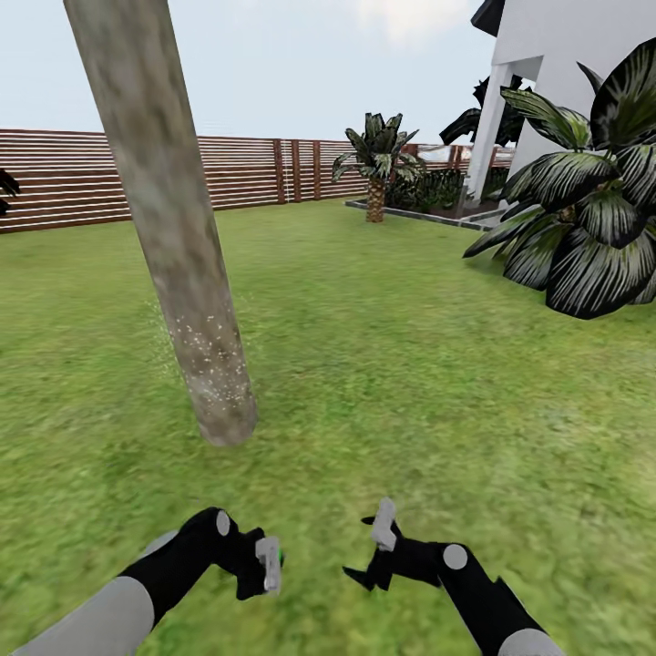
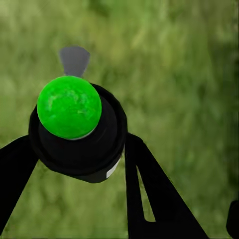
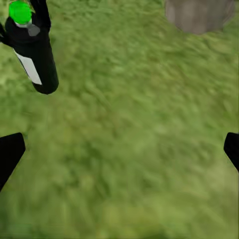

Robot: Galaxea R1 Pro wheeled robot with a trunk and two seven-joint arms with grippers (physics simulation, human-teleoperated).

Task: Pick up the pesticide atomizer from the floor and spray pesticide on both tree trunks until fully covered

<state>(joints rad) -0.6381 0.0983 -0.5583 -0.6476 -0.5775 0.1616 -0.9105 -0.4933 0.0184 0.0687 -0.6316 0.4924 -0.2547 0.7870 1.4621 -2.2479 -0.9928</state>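
So we see the left gripper (image 2: 82, 144) clamped around the atomizer (image 2: 74, 132) — low over the grass (image 1: 410, 364). Right gripper (image 3: 119, 149) gapes wide, holding nothing. White specks (image 1: 214, 364) dot the trunk (image 1: 173, 228) base just ahead.

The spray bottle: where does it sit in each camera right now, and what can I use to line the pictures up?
Head view: the spray bottle is low and left of centre, in the left claw.
Left wrist view: its green cap fills the left middle, between the black fingers.
Right wrist view: upper left corner.
Shared landmark: the tree trunk, whose base also shows in the right wrist view.
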